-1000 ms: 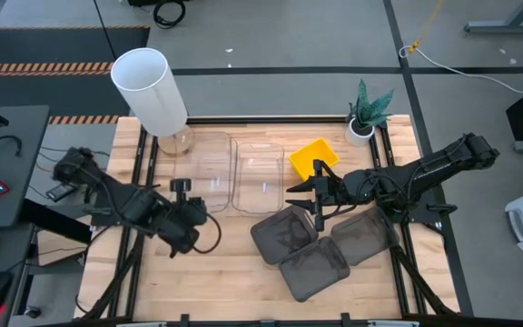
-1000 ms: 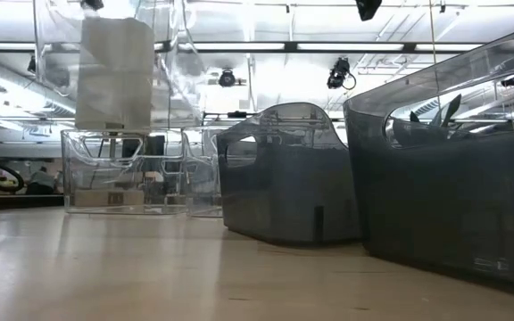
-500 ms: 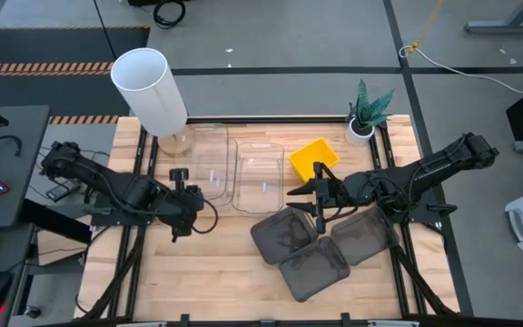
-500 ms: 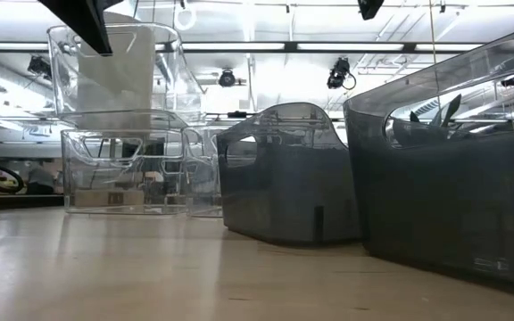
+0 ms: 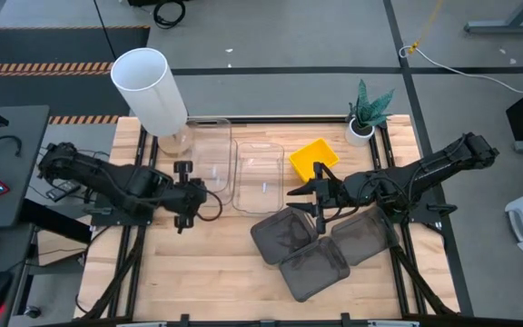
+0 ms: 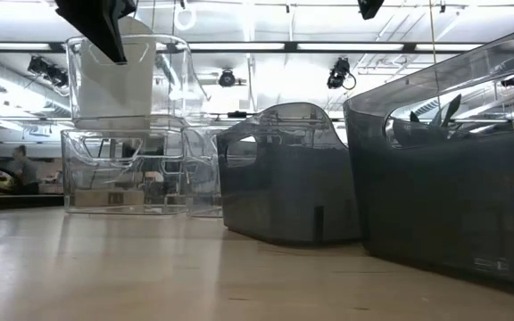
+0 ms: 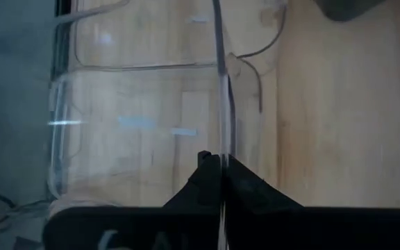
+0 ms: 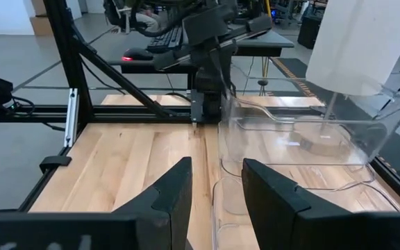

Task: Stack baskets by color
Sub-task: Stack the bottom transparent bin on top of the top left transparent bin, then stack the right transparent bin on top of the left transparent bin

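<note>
At nine o'clock on the table, our left gripper (image 5: 192,193) is clamped on a clear basket (image 5: 209,154); the low and right wrist views show it lifted above another clear basket (image 6: 123,174). Our right gripper (image 5: 319,196) waits with fingers apart.

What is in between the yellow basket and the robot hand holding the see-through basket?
From above, another clear basket sits on the table between the yellow basket and the left gripper.
</note>
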You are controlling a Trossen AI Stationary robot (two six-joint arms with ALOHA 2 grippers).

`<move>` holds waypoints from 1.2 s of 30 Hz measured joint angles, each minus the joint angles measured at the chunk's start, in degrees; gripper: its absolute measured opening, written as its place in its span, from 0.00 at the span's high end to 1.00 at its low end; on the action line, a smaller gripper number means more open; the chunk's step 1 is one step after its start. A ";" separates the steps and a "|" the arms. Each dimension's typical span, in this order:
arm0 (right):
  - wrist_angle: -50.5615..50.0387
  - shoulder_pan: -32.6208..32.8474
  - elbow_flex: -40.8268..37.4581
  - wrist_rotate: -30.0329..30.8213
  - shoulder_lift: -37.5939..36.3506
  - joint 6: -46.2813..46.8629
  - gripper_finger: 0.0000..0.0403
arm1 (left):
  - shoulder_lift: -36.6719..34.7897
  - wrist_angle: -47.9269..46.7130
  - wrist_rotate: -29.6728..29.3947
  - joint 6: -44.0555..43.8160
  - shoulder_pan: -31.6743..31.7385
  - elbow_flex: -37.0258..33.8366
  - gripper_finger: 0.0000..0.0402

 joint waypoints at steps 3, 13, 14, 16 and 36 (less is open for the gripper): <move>0.00 -0.01 0.00 0.00 0.00 0.00 0.67 | 0.00 0.82 0.40 0.73 1.27 0.00 1.00; -0.04 0.04 0.00 -0.02 0.00 0.02 0.67 | 0.02 5.63 3.96 3.18 3.16 -6.51 1.00; -0.07 0.15 0.00 0.00 0.00 0.02 0.67 | 0.04 6.28 4.34 3.16 3.16 -7.73 1.00; -0.04 0.47 0.00 -0.02 0.00 0.00 0.67 | 0.07 7.37 5.24 3.08 3.10 -9.60 1.00; 0.04 0.73 0.00 -0.02 0.00 -0.02 0.67 | 0.00 13.48 8.88 -2.59 2.25 -8.29 0.63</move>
